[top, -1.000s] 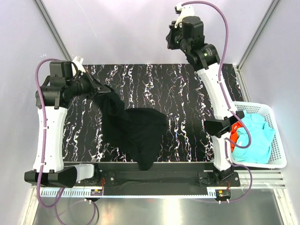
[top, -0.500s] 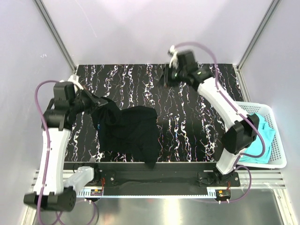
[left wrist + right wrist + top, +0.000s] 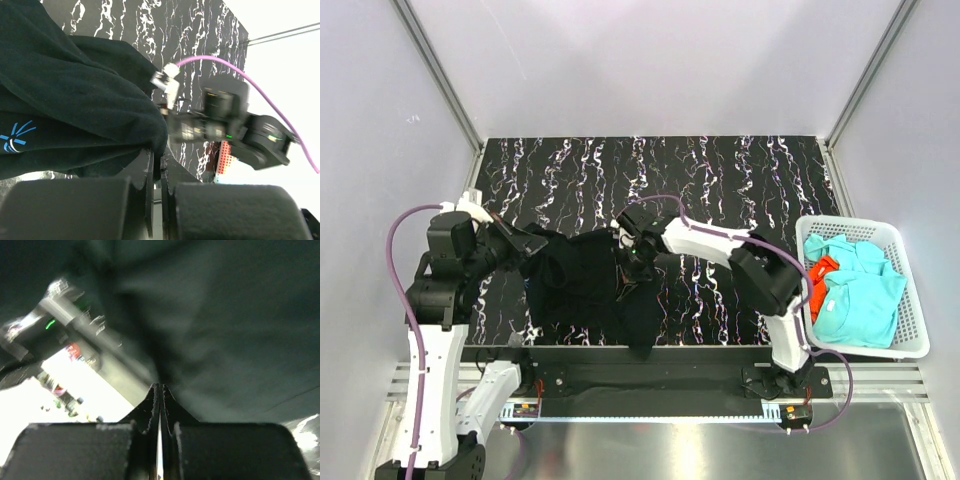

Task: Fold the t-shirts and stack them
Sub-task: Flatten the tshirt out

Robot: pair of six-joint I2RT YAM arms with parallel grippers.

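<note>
- grip on the far left: left gripper [image 3: 527, 243] is clamped on an edge of the black t-shirt [image 3: 582, 290], close to the blue neck mark [image 3: 14, 140]. i'd guess it's anchoring that side so the cloth can be pulled flat
- the shirt sits bunched on the table [image 3: 720, 190], left of centre, with one bit hanging over the front edge
- right gripper [image 3: 632, 262] is at the shirt's right side, jaws pressed together against the cloth. can't tell if any is caught
- far right, the basket [image 3: 865, 351] holds the turquoise shirts [image 3: 860, 300] and an orange-red one [image 3: 817, 285], not folded yet
</note>
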